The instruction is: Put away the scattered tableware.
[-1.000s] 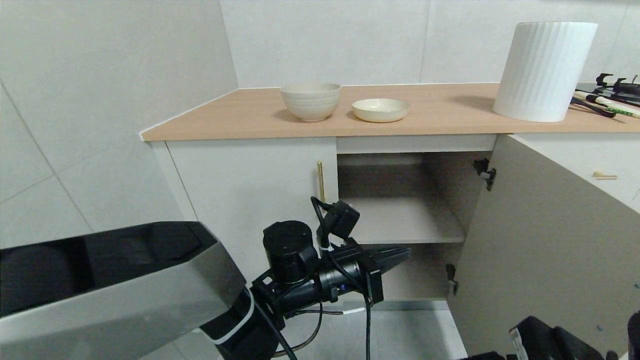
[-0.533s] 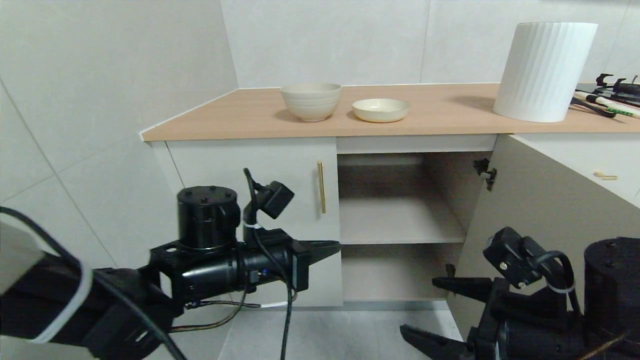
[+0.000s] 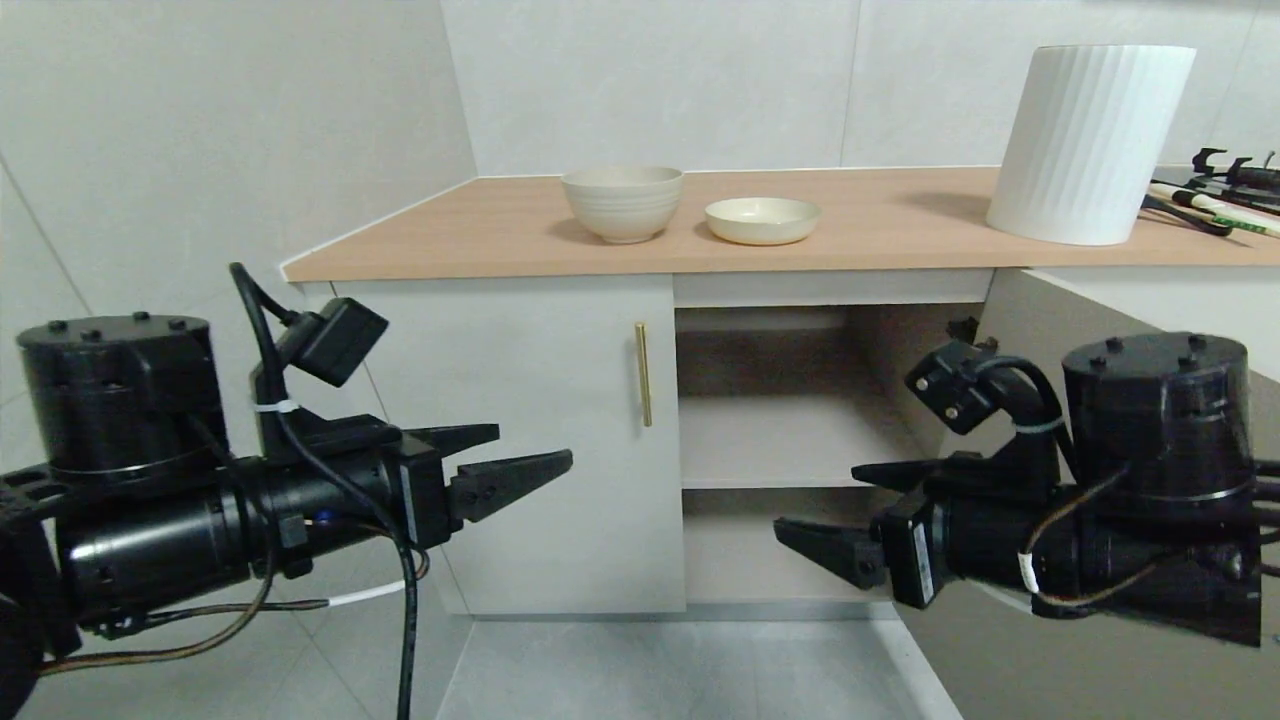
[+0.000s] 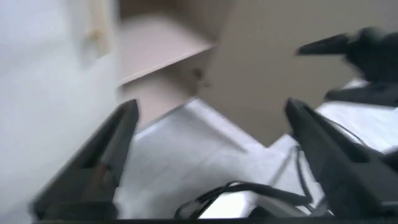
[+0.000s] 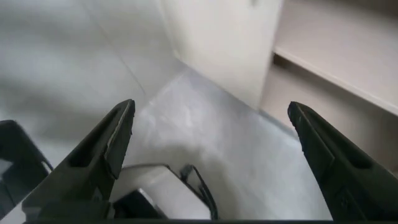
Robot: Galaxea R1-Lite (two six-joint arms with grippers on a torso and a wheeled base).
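We have both tools low before the cabinet (image 3: 560, 360), nothing held. The left gripper (image 3: 530, 445) is spread wide, facing the shut door with the gold handle (image 3: 642, 373). The right gripper (image 3: 815, 497) is spread too, partly blocking the open compartment's lower level and the swung-out door (image 3: 1030, 330). A shelf (image 3: 800, 440) sits behind. Up on the countertop (image 3: 450, 240), well apart from both grippers, are the bowl (image 3: 622, 203), whose inside we can't see, and just beside it the shallow dish (image 3: 762, 220). Farther right are a white ribbed cylinder (image 3: 1090, 140) and utensils (image 3: 1215, 195).

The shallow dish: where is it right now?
The shallow dish sits on the wooden counter in the head view, just right of the deeper bowl and above the open cupboard.
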